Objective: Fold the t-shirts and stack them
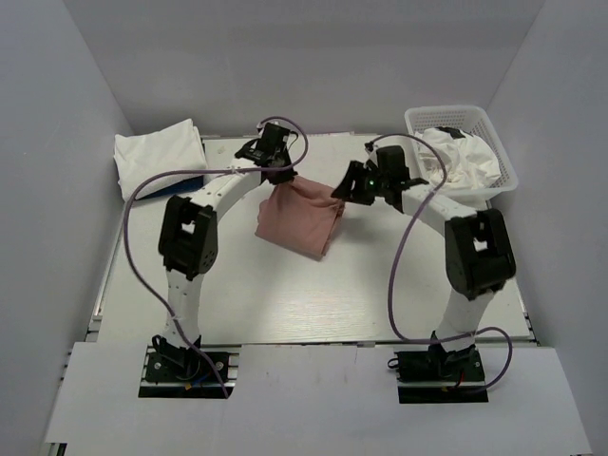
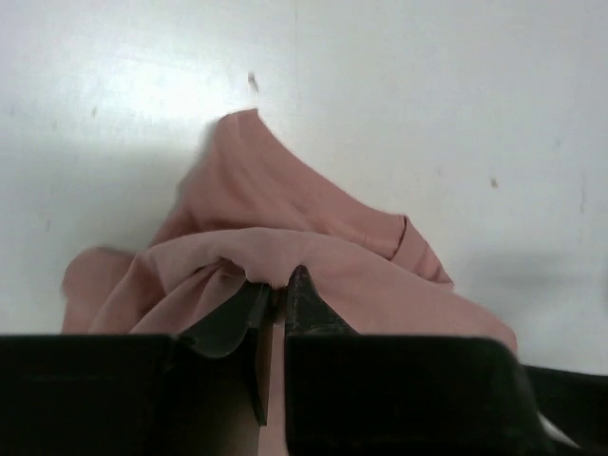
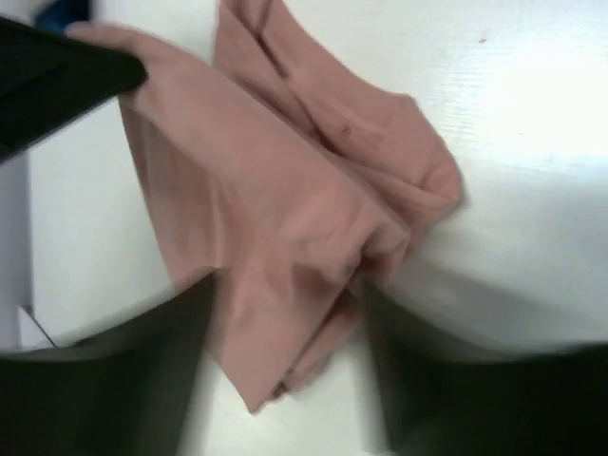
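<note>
Both my arms arch forward. My left end effector (image 2: 274,302) is pinched closed on pink t-shirt (image 1: 299,218) cloth; my right end effector (image 3: 285,380) straddles it, spread apart.

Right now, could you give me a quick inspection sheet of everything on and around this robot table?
Surface: white table, a few small specks in the left wrist view.
Job's things: pink t-shirt bunched and lifted between the arms; folded white t-shirt at the far left, on something blue; crumpled white t-shirts in the basket.
Clutter: nothing seen.
Grippers: left gripper shut on the pink t-shirt; right gripper has pink cloth between its fingers, which look apart.
Cables: a purple cable loops along each arm.
Surroundings: plain grey walls on three sides.
</note>
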Available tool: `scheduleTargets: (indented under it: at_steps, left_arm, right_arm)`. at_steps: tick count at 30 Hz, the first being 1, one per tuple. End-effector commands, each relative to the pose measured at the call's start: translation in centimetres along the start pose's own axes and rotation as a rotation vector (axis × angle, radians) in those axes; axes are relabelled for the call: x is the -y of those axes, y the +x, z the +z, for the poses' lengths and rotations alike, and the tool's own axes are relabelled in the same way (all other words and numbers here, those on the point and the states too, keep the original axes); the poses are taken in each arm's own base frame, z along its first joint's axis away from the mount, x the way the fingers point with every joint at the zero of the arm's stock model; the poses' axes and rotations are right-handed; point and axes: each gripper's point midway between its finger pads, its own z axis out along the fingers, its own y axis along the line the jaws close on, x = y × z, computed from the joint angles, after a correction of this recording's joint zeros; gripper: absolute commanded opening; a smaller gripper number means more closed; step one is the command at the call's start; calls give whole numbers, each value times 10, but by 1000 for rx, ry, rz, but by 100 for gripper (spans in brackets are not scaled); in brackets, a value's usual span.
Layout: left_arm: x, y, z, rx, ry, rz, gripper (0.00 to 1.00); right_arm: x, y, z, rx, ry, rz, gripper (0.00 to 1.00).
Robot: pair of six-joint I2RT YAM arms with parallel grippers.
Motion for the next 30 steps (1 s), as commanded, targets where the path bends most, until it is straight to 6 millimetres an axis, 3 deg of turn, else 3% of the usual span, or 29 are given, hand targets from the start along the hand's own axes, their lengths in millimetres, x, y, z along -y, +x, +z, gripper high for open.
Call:
scheduleTargets:
  at_steps: [1, 2, 3, 4, 6, 7, 8, 9, 10, 11, 13, 14, 15, 16, 19, 22, 25, 26, 28, 30]
  left_arm:
    - [-13, -28, 19, 13, -74, 14, 13]
    - [-8, -46, 19, 38, -67, 4, 28]
    - [-18, -30, 33, -17, -104, 11, 48]
    - [-14, -35, 31, -5, -95, 10, 79]
    - [-21, -32, 29, -17, -93, 12, 94]
    - [-11, -49, 11, 44, -52, 4, 100]
    - [-7, -51, 3, 56, -27, 2, 100]
    - [-16, -36, 3, 32, -32, 18, 100]
    - [-12, -42, -4, 68, -9, 14, 100]
    - [-8, -36, -21, 65, 22, 20, 100]
    - [-5, -32, -35, 58, 58, 29, 100]
    - [0, -20, -37, 43, 93, 48, 100]
    - [5, -24, -48, 63, 125, 58, 100]
    - [10, -18, -48, 56, 149, 65, 100]
    - [20, 13, -34, -38, 266, 116, 100]
    - [7, 43, -18, -160, 238, 165, 100]
    - [-15, 72, -4, -262, 171, 193, 100]
    - [-28, 90, -1, -303, 149, 203, 100]
    - [-45, 121, 0, -370, 136, 196, 100]
    - [-54, 135, -4, -397, 118, 177, 100]
  right_arm:
    - [4, -37, 28, -16, -15, -99, 88]
    - [8, -39, 33, -45, -21, -118, 90]
    - [13, -39, 46, -76, -20, -127, 90]
    - [12, -42, 45, -82, -16, -129, 90]
    - [5, -44, 39, -54, -23, -152, 90]
    - [4, -46, 35, -38, -22, -154, 90]
    - [1, -50, 32, -14, -29, -162, 90]
    - [-9, -54, 19, 20, -38, -171, 90]
    - [-8, -46, 16, 11, -37, -166, 90]
    - [-20, -52, 7, 40, -60, -185, 90]
    - [-30, -31, 0, 14, -80, -204, 90]
    - [-37, -28, -6, 20, -93, -216, 90]
    - [-42, -23, -7, 14, -106, -225, 90]
    - [-44, -10, -8, -6, -113, -222, 90]
    - [-69, 4, -6, -27, -253, -213, 90]
    - [-67, 40, 9, -133, -312, -187, 90]
    - [-68, 61, 17, -196, -372, -180, 90]
    - [-62, 77, 25, -243, -373, -163, 90]
    - [-53, 87, 28, -259, -344, -153, 90]
    - [-28, 104, 32, -279, -257, -136, 90]
